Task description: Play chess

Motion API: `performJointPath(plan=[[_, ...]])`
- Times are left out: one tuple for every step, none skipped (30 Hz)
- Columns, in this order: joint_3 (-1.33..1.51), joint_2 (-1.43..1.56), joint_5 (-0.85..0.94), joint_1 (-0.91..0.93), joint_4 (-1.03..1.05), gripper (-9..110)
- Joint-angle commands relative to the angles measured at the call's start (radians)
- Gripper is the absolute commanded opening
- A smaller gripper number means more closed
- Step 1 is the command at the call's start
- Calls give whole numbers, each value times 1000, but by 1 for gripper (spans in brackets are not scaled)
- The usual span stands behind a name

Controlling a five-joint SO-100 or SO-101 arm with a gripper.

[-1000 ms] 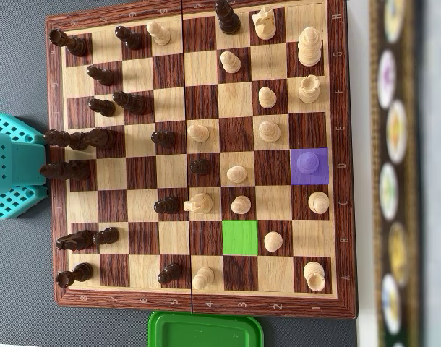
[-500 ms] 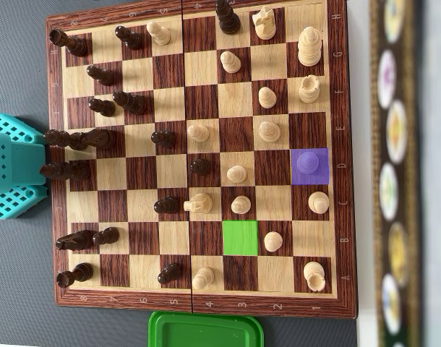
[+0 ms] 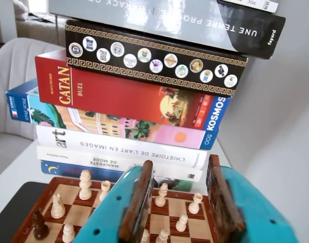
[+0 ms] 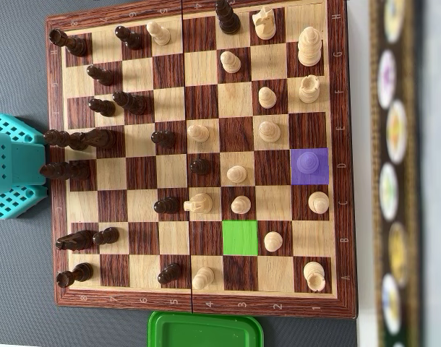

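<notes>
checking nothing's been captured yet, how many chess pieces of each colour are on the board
dark chess pieces: 16
light chess pieces: 16, counting the one on the purple square
total: 32

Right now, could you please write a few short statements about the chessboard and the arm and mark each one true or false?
1. The gripper is open, with nothing between its fingers. True.
2. A green square on the chessboard has no piece on it. True.
3. The purple square is bare. False: a piece stands on it, tinted purple too.
4. In the overhead view, the dark pieces crowd the right side of the board. False: they are mostly on the left, and the light pieces are mostly on the right.
5. A stack of books and game boxes stands beyond the board in the wrist view. True.
</notes>
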State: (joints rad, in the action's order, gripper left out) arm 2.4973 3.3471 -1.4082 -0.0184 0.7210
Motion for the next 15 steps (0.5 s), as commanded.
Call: performJointPath(plan=[[-29,-17,8,-14,34,16],[-29,-26,8,-15,51,16],[-37,-40,8,-15,66,16],[-43,-58,8,-15,75,16],[-58,-81,8,-15,83,16],[-75,-109,9,-20,84,16],[-92,-140,9,-28,84,16],[-109,-175,9,-35,84,16],[-126,-215,9,-43,84,16],[-144,-253,9,-52,84,16],[-166,-291,9,-58,84,16],[-187,-330,9,-64,84,16],[-207,-367,9,-64,84,16],[-227,-405,9,-64,84,16],[-247,-442,9,-64,84,16]])
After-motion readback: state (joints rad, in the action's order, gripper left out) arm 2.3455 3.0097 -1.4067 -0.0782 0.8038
